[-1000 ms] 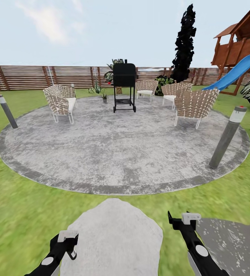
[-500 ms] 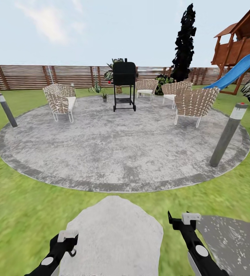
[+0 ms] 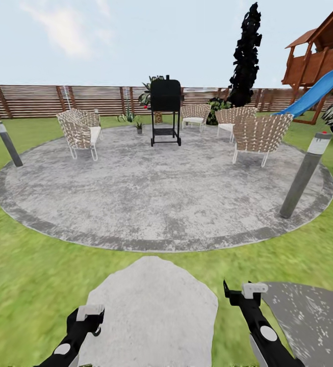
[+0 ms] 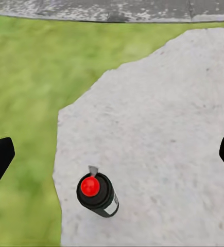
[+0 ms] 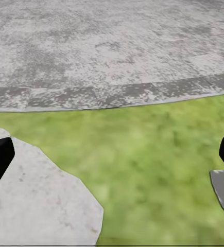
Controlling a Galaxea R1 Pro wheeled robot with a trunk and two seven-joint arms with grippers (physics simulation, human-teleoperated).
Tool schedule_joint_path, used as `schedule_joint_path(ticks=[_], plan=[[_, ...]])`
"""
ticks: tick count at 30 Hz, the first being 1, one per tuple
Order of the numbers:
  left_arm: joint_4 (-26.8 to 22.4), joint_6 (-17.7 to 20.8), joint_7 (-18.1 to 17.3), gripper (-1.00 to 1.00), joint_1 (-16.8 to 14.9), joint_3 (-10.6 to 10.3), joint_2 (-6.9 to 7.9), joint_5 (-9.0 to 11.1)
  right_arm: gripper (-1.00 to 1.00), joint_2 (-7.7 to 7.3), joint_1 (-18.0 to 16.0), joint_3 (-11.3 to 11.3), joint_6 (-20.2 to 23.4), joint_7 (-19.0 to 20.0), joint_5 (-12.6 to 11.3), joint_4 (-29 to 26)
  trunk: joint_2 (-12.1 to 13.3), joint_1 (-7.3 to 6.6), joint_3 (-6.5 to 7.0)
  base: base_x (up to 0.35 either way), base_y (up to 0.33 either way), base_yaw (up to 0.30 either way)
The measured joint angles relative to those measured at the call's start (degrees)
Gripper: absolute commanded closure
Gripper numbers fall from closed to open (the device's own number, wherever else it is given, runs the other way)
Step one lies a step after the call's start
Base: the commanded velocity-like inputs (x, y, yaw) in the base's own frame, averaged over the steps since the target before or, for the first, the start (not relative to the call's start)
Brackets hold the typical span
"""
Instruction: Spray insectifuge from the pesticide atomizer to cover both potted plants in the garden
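Note:
The pesticide atomizer [image 4: 97, 194], a black can with a red top, stands upright on a pale stepping stone [image 4: 158, 128] near the stone's grass edge. My left gripper [image 4: 112, 157] hangs open above that stone, with the can below and between its wide-spread fingers and not touching them. In the head view the left gripper [image 3: 91, 320] is low over the same stone [image 3: 156, 306]. My right gripper [image 3: 245, 294] is open and empty over grass beside a second stone [image 3: 309, 321]. One small potted plant [image 3: 138, 126] sits at the far side of the round patio [image 3: 161, 188], left of a black grill [image 3: 165, 109].
Wicker chairs [image 3: 79, 132] [image 3: 260, 135] ring the patio's far half. Grey bollard lights stand at its left [image 3: 8, 143] and right [image 3: 305, 174] edges. A brown slatted fence [image 3: 44, 102] closes the lawn, and a wooden play tower with a blue slide [image 3: 316, 92] stands at the far right.
The whole head picture has shifted slightly upward, so the camera has moved. Both arms keep their place in the view and both grippers stay open.

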Motion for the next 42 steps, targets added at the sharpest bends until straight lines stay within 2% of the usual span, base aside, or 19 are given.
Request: schedule_joint_path(ticks=[42], plan=[[0.0,-0.4,0.0,-1.00,0.0,0.2,0.18,0.1,-1.00,0.03,0.0,-0.1,0.0,-0.1,0.0,0.0,-0.6,1.08,-9.31,0.000,0.000,0.000]])
